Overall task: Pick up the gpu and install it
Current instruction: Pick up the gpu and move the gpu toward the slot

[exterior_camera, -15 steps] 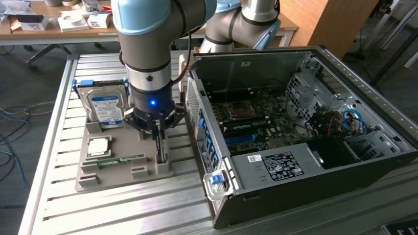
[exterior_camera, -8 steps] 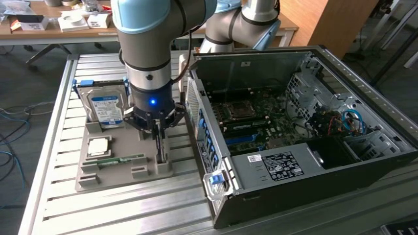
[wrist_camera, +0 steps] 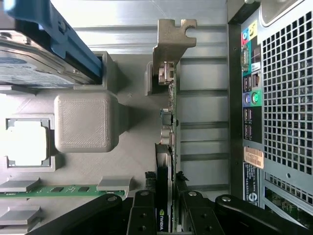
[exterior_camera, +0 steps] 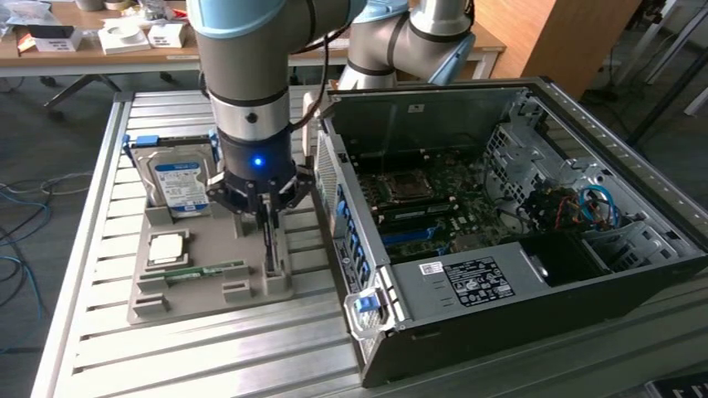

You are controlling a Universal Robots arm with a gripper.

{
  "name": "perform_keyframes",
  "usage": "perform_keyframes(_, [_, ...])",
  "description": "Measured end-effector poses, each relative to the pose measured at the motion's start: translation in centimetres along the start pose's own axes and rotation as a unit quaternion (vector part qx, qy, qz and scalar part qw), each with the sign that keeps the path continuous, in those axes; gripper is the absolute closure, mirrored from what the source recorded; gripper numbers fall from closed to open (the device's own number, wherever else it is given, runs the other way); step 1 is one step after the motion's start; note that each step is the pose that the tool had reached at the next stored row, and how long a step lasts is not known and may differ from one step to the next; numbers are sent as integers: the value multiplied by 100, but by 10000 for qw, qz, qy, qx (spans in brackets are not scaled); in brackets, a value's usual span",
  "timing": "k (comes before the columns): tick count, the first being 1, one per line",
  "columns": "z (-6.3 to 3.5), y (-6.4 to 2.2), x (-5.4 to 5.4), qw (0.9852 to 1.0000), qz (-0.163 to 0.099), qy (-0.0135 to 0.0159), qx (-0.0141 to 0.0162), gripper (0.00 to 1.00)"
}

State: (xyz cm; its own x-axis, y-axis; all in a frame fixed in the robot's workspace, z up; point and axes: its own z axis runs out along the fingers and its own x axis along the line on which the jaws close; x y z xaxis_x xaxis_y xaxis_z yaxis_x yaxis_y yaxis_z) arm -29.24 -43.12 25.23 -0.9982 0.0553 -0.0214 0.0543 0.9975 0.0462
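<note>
The end effector [exterior_camera: 269, 222] [wrist_camera: 166, 215] of the grey arm is clenched on the gpu [exterior_camera: 271, 249] [wrist_camera: 167, 122], a thin dark circuit card with a silver metal end bracket. One black finger [wrist_camera: 142, 213] presses on each face of the card. The gpu stands on edge in a slot of the grey plastic holder tray [exterior_camera: 155, 303] [wrist_camera: 127, 161], along the tray side nearest the open black computer case [exterior_camera: 531, 274] [wrist_camera: 283, 98]. Both rest on the slatted metal desk [exterior_camera: 221, 356]. The tray lies toward the desk edge at the exterior view's left, the case just beside it. The tray also carries a silver hard drive with a blue label [exterior_camera: 179, 182] [wrist_camera: 39, 68], a square silver processor chip [exterior_camera: 168, 247] [wrist_camera: 27, 142] and a narrow green memory stick [exterior_camera: 205, 270] [wrist_camera: 54, 190].
</note>
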Motion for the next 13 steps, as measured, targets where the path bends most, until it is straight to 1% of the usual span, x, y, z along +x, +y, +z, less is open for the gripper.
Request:
perform_keyframes(7, [-222, 10, -5, 10000, -2, 0, -12, 74])
perform_keyframes(13, [-473, 22, -10, 10000, -2, -1, -13, 74])
